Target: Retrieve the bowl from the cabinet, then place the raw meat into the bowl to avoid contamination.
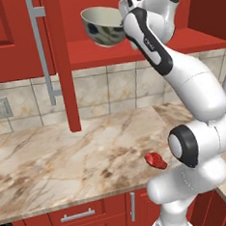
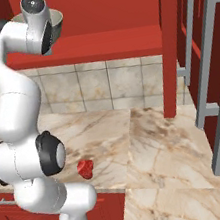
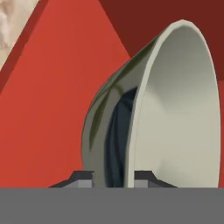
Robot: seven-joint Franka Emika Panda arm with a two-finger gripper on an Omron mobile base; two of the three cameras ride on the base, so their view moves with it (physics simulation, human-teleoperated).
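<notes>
The cream-white bowl point(image 1: 102, 27) with dark leaf marks hangs tilted at the level of the red cabinet's shelf point(image 1: 177, 44), just in front of the open cabinet. My gripper point(image 1: 123, 18) is shut on its right rim. In the hand view the rim of the bowl point(image 3: 175, 118) runs down between my gripper's tips point(image 3: 113, 178), one finger inside and one outside. From the right, the arm hides most of the bowl point(image 2: 57, 24) above the shelf point(image 2: 106, 45). The raw meat point(image 1: 155, 160), a small glossy red lump point(image 2: 85, 169), lies on the counter near its front edge, beside the arm's base.
The marble counter point(image 1: 65, 153) stretches left and turns a corner to the right point(image 2: 168, 173). An open cabinet door point(image 1: 62, 66) with a long bar handle point(image 1: 42, 48) hangs left of the bowl. More open doors and handles point(image 2: 213, 79) stand right. Red drawers point(image 1: 78, 216) lie below.
</notes>
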